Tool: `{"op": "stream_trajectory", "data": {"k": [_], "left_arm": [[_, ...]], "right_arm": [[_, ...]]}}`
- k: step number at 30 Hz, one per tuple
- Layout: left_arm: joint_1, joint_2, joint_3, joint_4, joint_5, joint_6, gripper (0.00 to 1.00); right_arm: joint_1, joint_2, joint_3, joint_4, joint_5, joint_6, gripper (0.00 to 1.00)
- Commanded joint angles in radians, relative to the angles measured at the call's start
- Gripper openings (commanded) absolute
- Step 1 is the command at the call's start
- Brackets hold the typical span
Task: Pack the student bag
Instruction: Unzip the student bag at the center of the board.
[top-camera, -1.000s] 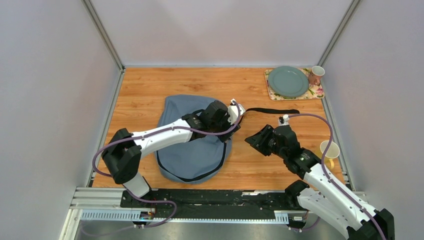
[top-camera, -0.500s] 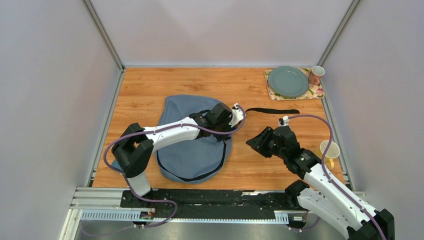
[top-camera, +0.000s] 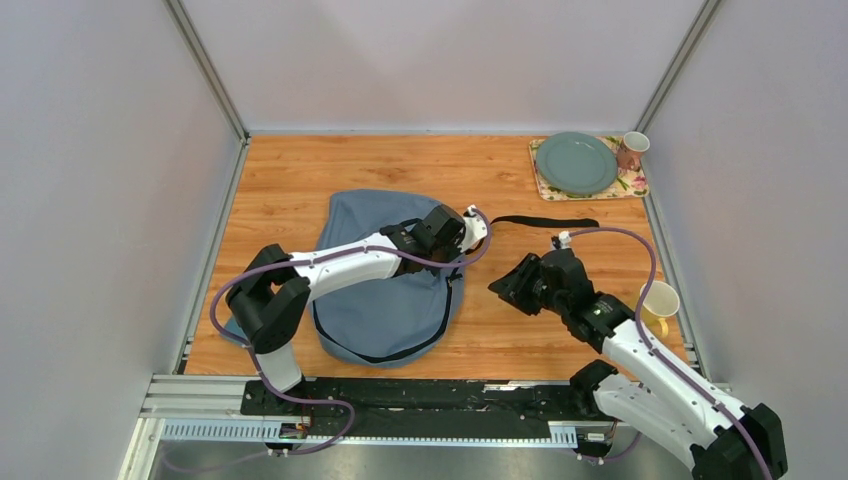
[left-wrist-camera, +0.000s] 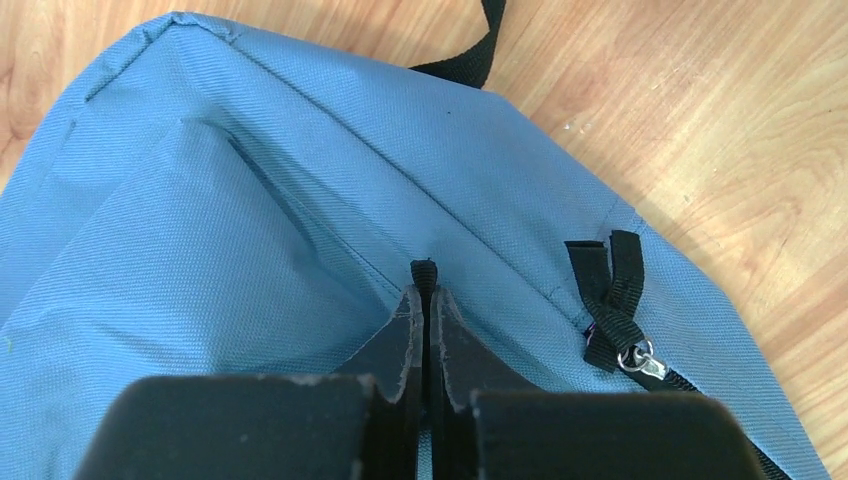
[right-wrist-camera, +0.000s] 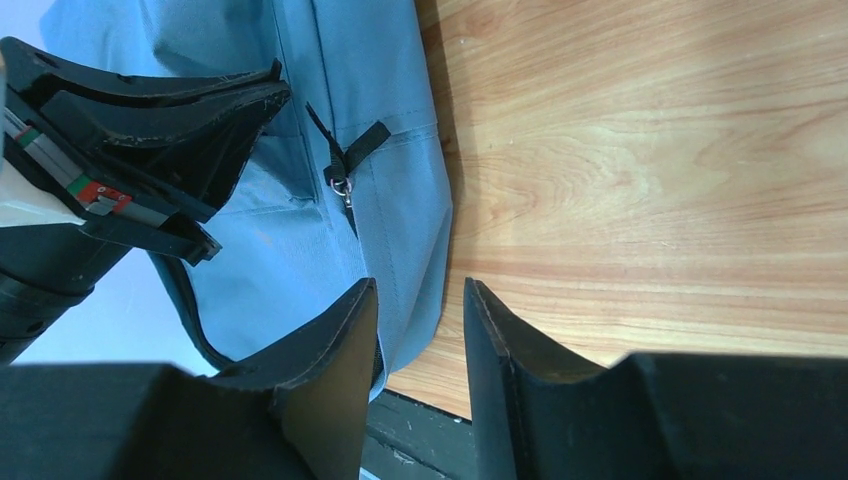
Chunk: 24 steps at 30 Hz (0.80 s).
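Barely begun, judging by the student bag (top-camera: 380, 310) flat near the middle of the surface (top-camera: 290, 180), seemingly closed. Pinching its black tab (left-wrist-camera: 424, 268) with left hand (left-wrist-camera: 424, 300), pressed together; right hand (right-wrist-camera: 420, 290) half spread, empty. Packing all left.

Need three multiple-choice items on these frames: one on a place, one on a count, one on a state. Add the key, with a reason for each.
1. Where is the green plate?
A. on the patterned mat in the far right corner
B. at the near left edge
C. under the left arm

2. How many cups are in view?
A. one
B. two
C. four

3. The left gripper is:
A. wide open in the air
B. shut on a black pull tab of the student bag
C. shut on a spoon

Key:
1 A: the plate sits on the mat, beside the pinkish cup.
2 B: that cup plus a pale yellow cup near the right edge.
3 B: the fingers meet, with the tab poking out between their tips.
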Motion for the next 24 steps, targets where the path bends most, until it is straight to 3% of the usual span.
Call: {"op": "stream_trajectory", "data": {"k": [1,10,19,24], "left_arm": [[0.008,-0.064,-0.01,0.038,-0.035,-0.019,0.0],[0.068,-0.212,-0.099,0.12,0.03,-0.136,0.0],[0.111,-0.285,-0.179,0.177,0.047,-0.227,0.0],[0.122,-0.299,-0.192,0.186,0.05,-0.257,0.0]], "right_arm": [[0.006,0.037,0.044,0.114,-0.06,-0.005,0.4],[0.037,0.149,0.06,0.358,-0.187,0.049,0.4],[0.098,0.41,0.162,0.569,-0.196,0.072,0.43],[0.108,0.566,0.257,0.567,-0.192,0.038,0.47]]}}
